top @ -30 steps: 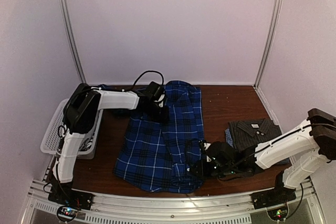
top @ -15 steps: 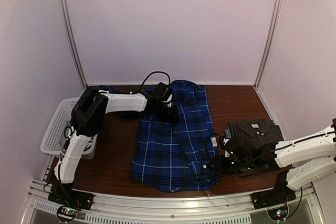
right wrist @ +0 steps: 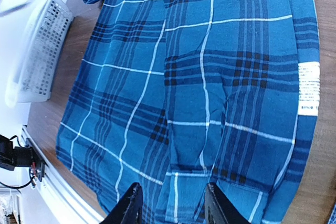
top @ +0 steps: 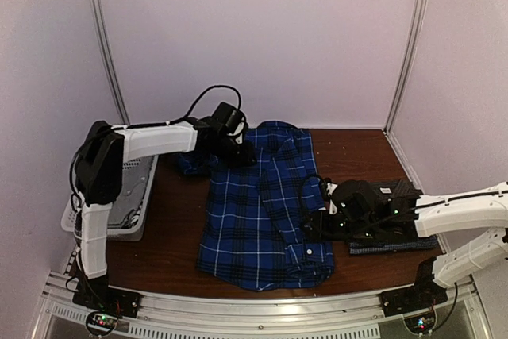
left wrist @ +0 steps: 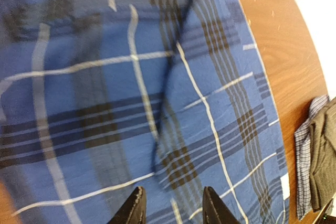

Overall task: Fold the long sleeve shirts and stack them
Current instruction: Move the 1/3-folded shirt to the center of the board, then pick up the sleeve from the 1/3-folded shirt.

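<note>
The royal-blue plaid shirt (top: 258, 220) takes centre stage, lying lengthwise down the middle of the tabletop (top: 353, 156), its collar end up by the far edge and its hem close to the near edge. The right side is folded in over the body, and a ridge runs down the cloth, plain to see in the left wrist view (left wrist: 131, 93). A darker bunch of the same plaid (top: 194, 164) spills out at the far-left corner of the shirt. The left gripper (top: 238, 152) sits over the collar end. From its own camera the left gripper (left wrist: 172, 190) shows both tips apart, plaid showing between them, nothing pinched. Over on the shirt's right edge, near the hem, is the right gripper (top: 309, 226). Its wrist view (right wrist: 172, 186) tells the same story, with jaws parted a moderate way above the cloth (right wrist: 210, 77), empty. A white label (right wrist: 308, 87) shows on that folded edge. Towards the right edge of the tabletop, the dark grey checked shirt (top: 409, 188) lies folded under the right arm, sitting on the pale blue fine-checked shirt (top: 389, 248), which peeks out along the near side. Far left, the white mesh basket (top: 107, 228) rests at the left edge, behind the left arm.
</note>
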Controlling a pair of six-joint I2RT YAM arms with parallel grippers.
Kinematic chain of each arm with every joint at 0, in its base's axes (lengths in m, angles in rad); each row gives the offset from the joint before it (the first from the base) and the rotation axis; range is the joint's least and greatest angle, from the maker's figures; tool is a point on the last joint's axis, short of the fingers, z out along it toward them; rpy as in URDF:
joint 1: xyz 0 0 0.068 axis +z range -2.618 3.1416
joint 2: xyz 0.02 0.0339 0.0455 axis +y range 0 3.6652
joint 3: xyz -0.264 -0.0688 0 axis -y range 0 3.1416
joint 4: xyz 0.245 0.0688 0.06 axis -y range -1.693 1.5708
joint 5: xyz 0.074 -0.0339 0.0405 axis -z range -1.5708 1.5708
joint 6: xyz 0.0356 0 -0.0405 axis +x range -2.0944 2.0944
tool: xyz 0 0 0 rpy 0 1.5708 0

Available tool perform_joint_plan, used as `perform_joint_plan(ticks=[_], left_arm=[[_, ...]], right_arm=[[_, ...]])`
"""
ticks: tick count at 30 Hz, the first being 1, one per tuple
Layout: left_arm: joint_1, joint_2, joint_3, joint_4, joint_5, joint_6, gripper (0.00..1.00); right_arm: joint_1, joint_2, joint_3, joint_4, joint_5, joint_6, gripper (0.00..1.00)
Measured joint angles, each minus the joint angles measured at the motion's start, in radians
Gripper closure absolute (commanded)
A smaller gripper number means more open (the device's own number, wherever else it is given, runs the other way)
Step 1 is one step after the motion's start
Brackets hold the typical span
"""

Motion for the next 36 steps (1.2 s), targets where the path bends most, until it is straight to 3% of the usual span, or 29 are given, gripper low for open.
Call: perform_joint_plan(ticks=[7,12,21,36], left_arm=[[0.154,-0.291,-0.172,-0.003,-0.081,0.035,0.59],[0.326,-0.350,-0.236,-0.011,-0.103,0.047,0.56],[0.556,-0.222,-0.132,-0.042,-0.115,0.060,0.54],[0.672,0.084,0.152,-0.060,-0.114,0.055,0.41]], right_arm=[[-0.065,0.143,0.023,0.089,-0.040,-0.038,0.60],[-0.087,0.231,0.024,0.161,-0.073,-0.043,0.59],[-0.094,0.280,-0.050,0.270,-0.119,-0.030,0.59],[-0.094,0.201,-0.072,0.235,-0.147,-0.035,0.58]])
